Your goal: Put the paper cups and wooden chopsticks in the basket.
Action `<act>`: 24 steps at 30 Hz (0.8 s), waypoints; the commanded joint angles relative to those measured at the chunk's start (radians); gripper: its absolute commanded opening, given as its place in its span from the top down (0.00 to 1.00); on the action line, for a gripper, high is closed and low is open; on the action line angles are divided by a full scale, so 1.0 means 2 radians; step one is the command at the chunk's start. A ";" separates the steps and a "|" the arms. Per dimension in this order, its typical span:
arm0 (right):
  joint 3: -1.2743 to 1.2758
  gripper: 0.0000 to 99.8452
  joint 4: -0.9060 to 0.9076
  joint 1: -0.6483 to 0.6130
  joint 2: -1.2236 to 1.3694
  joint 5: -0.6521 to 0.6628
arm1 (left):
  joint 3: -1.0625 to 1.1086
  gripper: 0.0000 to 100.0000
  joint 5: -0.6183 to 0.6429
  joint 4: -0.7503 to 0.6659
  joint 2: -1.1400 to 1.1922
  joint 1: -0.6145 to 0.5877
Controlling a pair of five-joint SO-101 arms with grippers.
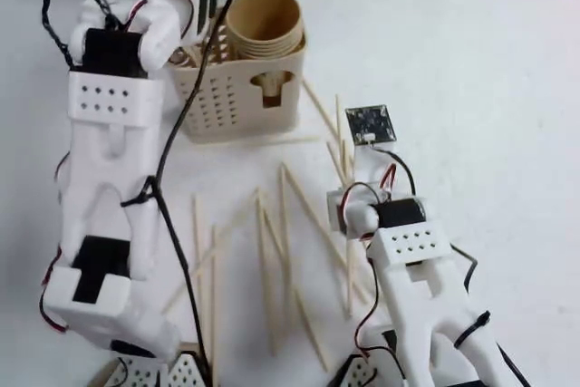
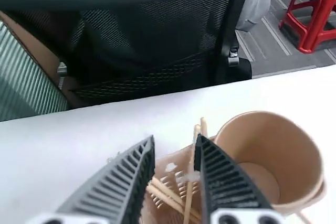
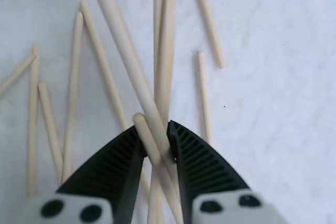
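I judge the task partly done: the cups stand stacked in the basket with a few chopsticks beside them, but many loose sticks lie on the table in front of the basket. My left gripper hangs over the basket beside the cups, jaws spread with chopsticks in the basket between them. My right gripper is down among the loose sticks in front of the basket, jaws pinching a stick, perhaps two, not yet carried to the basket.
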 commanded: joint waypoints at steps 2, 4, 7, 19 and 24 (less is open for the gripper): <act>-0.003 0.98 -0.003 0.005 -0.015 0.001 | -0.007 0.86 0.000 0.061 -0.085 -0.020; -0.005 0.98 -0.003 0.005 -0.015 0.001 | -0.007 0.86 0.000 0.096 -0.105 -0.022; -0.015 0.98 0.004 0.005 -0.024 -0.001 | -0.007 0.86 0.000 0.142 -0.129 -0.033; -0.081 0.98 0.081 0.000 -0.203 0.000 | -0.006 0.86 -0.041 0.285 -0.195 -0.036; -0.117 0.98 0.082 -0.036 -0.243 0.001 | -0.001 0.87 -0.039 0.311 -0.198 -0.061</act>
